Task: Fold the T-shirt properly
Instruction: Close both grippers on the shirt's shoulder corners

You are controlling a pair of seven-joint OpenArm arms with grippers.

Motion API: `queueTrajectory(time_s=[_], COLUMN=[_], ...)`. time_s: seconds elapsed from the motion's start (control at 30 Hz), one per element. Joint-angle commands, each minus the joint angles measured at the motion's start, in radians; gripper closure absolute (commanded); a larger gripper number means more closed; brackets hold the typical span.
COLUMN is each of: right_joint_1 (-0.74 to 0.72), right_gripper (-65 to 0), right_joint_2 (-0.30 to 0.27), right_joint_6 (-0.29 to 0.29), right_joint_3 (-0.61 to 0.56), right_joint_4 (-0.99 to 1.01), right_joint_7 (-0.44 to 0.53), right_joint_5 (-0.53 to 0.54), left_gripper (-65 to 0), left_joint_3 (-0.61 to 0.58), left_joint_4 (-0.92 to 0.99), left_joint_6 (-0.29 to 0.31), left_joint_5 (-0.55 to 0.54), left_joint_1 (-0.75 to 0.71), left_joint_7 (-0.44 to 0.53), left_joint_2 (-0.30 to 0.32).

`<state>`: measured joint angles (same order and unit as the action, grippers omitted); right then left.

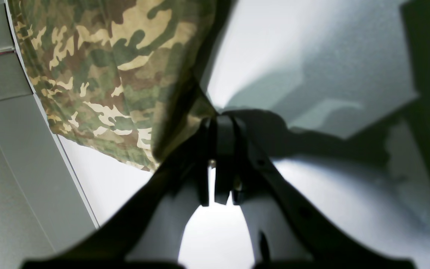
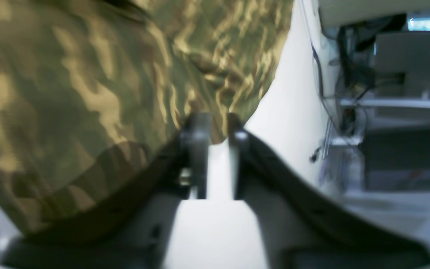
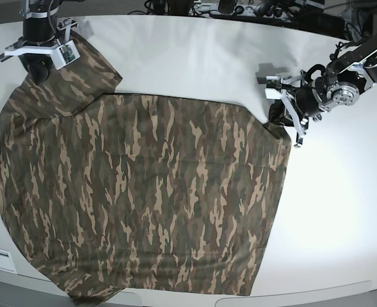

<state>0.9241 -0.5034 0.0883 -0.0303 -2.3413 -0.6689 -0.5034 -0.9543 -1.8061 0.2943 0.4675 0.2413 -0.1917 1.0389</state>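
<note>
T-shirt (image 3: 143, 192) lies spread flat on the table (image 3: 194, 51), back sleeve spread out below the right gripper (image 2: 213, 121). Left gripper (image 1: 220, 123) is pinched tight on the shirt's edge at the far corner. Right jaws show a slim gap w/ no cloth at the tips; it's empty. For a clean fold: lift the edge low, keep tension even, carry straight across, and don't drag the body.

T-shirt (image 3: 150, 198): soft matt cloth, camouflage print, lightly creased
counter (image 3: 342, 211): smooth white, matt surface
left claw (image 1: 220, 123): black matt plastic
right claw (image 2: 215, 127): dark matt plastic
</note>
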Motion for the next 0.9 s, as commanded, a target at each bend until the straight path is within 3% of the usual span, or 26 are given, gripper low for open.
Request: queueTrajectory(time_s=[0.0, 0.07, 0.13, 0.27, 0.53, 0.87], right_joint_1=[0.006, 0.006, 0.006, -0.022, -0.161, -0.265], right_gripper=[-20.9, -28.4, -32.1, -32.2, -32.2, -32.2], right_joint_2=[-0.01, -0.01, -0.01, -0.018, -0.069, -0.082], right_joint_6=[-0.011, -0.061, -0.093, -0.135, -0.218, -0.22], right_joint_3=[0.037, 0.092, 0.134, 0.184, 0.187, 0.187], right_joint_4=[-0.015, -0.015, -0.015, -0.009, 0.239, 0.342], right_joint_7=[0.024, 0.038, 0.055, 0.087, 0.091, 0.101], right_joint_5=[0.018, 0.089, 0.142, 0.216, 0.324, 0.325], left_gripper=[0.0, 0.0, 0.0, 0.0, 0.0, 0.0], left_joint_3=[0.006, 0.006, 0.006, 0.006, 0.006, 0.006], left_joint_4=[-0.01, -0.01, -0.01, -0.01, -0.01, -0.01], left_joint_6=[0.0, 0.0, 0.0, 0.0, 0.0, 0.0], left_joint_5=[-0.008, -0.008, -0.008, -0.009, -0.035, -0.035], left_joint_1=[0.009, 0.009, 0.009, 0.009, 0.009, 0.008], left_joint_7=[-0.006, -0.011, -0.013, -0.012, -0.019, -0.019], left_joint_2=[0.016, 0.017, 0.017, 0.017, 0.017, 0.017])
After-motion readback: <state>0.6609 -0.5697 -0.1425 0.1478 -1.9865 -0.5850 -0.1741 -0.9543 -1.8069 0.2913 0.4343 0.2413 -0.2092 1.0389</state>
